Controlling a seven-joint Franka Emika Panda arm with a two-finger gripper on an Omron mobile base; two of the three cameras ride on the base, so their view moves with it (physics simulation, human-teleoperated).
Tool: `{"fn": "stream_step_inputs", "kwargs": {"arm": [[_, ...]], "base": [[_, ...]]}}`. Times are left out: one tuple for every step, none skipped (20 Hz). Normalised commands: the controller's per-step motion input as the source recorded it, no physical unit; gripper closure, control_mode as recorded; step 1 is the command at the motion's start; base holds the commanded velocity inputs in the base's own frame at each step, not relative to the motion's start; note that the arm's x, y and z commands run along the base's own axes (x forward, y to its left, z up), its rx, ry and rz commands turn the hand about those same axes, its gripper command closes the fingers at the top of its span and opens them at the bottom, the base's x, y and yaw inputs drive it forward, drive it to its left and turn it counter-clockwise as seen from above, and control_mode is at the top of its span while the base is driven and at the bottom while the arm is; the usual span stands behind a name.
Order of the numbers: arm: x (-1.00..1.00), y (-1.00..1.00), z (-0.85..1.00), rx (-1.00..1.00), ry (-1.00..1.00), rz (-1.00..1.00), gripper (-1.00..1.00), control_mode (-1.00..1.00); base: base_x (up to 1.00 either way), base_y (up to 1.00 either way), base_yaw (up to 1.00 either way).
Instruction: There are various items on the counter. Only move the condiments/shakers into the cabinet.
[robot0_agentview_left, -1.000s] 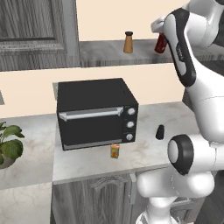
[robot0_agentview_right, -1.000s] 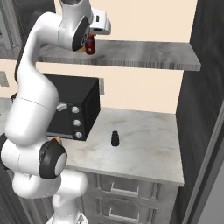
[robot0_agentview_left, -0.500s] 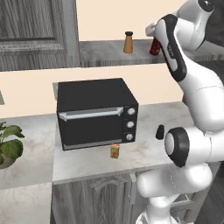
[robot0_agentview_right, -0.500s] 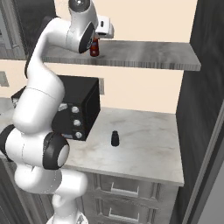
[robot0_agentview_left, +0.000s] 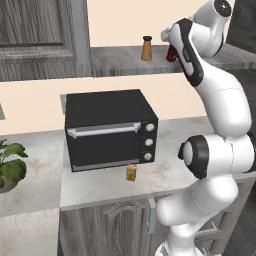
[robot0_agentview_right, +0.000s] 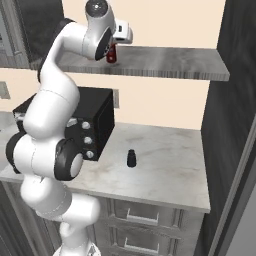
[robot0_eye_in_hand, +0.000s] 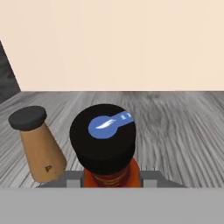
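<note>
The gripper (robot0_eye_in_hand: 112, 180) clasps the red sauce bottle (robot0_eye_in_hand: 110, 173) just below its black cap, over the cabinet shelf (robot0_eye_in_hand: 175, 127) beside the tan shaker (robot0_eye_in_hand: 40, 146). Slim, rigid and probably light, it looks tippy; this high grip suits it

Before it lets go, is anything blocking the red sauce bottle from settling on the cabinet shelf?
Nothing visible does. The slim red sauce bottle with black cap sits in the gripper over bare grey shelf board; the tan shaker with black cap stands beside it, apart.
</note>
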Motion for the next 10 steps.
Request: {"fn": "stream_step_inputs", "kwargs": {"arm": [[0.48, 0.0, -0.03, 0.0, 0.0, 0.0, 1.0, -1.0], [0.51, 0.0, 0.0, 0.0, 0.0, 0.0, 1.0, -1.0], [0.55, 0.0, 0.0, 0.0, 0.0, 0.0, 1.0, -1.0], [0.53, 0.0, -0.03, 0.0, 0.0, 0.0, 1.0, -1.0], [0.45, 0.0, -0.11, 0.0, 0.0, 0.0, 1.0, -1.0], [0.42, 0.0, -0.16, 0.0, 0.0, 0.0, 1.0, -1.0], [0.4, 0.0, -0.2, 0.0, 0.01, 0.0, 1.0, -1.0], [0.38, 0.0, -0.23, 0.0, 0.01, 0.0, 1.0, -1.0], [0.31, 0.0, -0.24, 0.0, 0.01, 0.0, 1.0, -1.0], [0.3, 0.0, -0.24, 0.0, 0.02, 0.0, -1.0, -1.0]], "base": [[0.0, 0.0, 0.0], [0.0, 0.0, 0.0], [0.0, 0.0, 0.0], [0.0, 0.0, 0.0], [0.0, 0.0, 0.0], [0.0, 0.0, 0.0], [0.0, 0.0, 0.0], [0.0, 0.0, 0.0], [0.0, 0.0, 0.0], [0.0, 0.0, 0.0]]}}
